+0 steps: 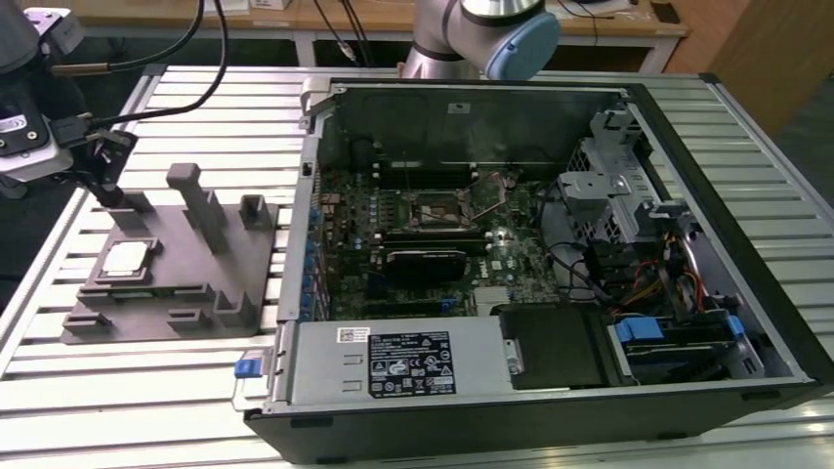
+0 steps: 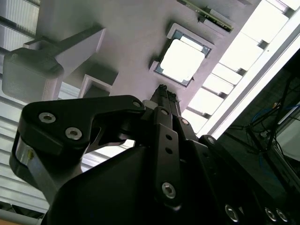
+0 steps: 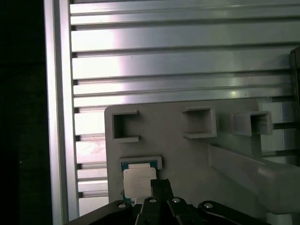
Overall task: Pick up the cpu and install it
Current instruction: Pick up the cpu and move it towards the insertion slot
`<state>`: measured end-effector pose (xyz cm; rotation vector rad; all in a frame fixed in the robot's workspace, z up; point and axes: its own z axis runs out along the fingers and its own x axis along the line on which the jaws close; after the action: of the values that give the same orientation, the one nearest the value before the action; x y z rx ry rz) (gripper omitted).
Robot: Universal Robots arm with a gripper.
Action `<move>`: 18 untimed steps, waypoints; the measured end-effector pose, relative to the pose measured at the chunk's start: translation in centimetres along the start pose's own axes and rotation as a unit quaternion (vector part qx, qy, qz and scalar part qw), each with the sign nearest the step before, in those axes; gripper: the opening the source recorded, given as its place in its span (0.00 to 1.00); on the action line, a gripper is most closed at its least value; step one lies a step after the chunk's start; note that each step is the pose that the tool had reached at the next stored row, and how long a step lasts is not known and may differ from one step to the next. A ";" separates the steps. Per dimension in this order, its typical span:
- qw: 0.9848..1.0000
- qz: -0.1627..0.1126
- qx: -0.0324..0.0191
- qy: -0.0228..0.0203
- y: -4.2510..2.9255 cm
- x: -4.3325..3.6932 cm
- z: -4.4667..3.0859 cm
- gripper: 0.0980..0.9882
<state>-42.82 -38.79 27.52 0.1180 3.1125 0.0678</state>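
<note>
on slatted metal table (image 1: pixel 117 396), cpu (image 1: pixel 127 258) in tray (image 1: pixel 195 293) beside computer (image 1: pixel 391 366)

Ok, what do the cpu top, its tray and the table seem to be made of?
The cpu: pale silvery top, likely metal with a matte sheen. The tray: uniform dull grey, blocky moulded forms, probably plastic. The table: ribbed slats with bright streaky glare, probably bare aluminium.

Exterior view high, oblique; both wrist views near tray (image 3: pixel 187 154).
</note>
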 end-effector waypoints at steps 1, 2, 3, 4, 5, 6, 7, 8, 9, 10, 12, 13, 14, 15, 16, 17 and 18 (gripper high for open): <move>1.000 0.000 0.000 0.000 0.00 0.01 0.04 0.01; 1.000 0.000 0.000 0.000 -0.01 0.03 0.08 0.01; 1.000 0.000 0.000 0.000 -0.01 0.04 0.12 0.01; 1.000 0.000 0.000 0.000 -0.02 0.06 0.16 0.01; 1.000 0.000 0.000 0.000 -0.02 0.07 0.20 0.01; 1.000 0.000 0.000 0.000 -0.03 0.09 0.24 0.01; 1.000 0.000 0.000 0.000 -0.03 0.10 0.28 0.01; 1.000 0.000 0.000 0.000 -0.03 0.11 0.31 0.01; 1.000 0.000 0.000 0.000 -0.04 0.12 0.34 0.01; 1.000 0.000 0.000 0.000 -0.04 0.14 0.38 0.01; 1.000 0.000 0.000 0.000 -0.05 0.16 0.44 0.01; 1.000 0.000 0.000 0.000 -0.05 0.17 0.47 0.01; 1.000 0.000 0.000 0.000 -0.05 0.18 0.50 0.01; 1.000 0.000 0.000 0.000 -0.06 0.19 0.53 0.01; 1.000 0.000 0.000 0.000 -0.06 0.21 0.56 0.01; 1.000 0.000 0.000 0.000 -0.06 0.22 0.59 0.01; 1.000 0.000 0.000 0.000 -0.06 0.22 0.62 0.01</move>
<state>-43.03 -38.81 26.89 0.1179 3.1126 0.0678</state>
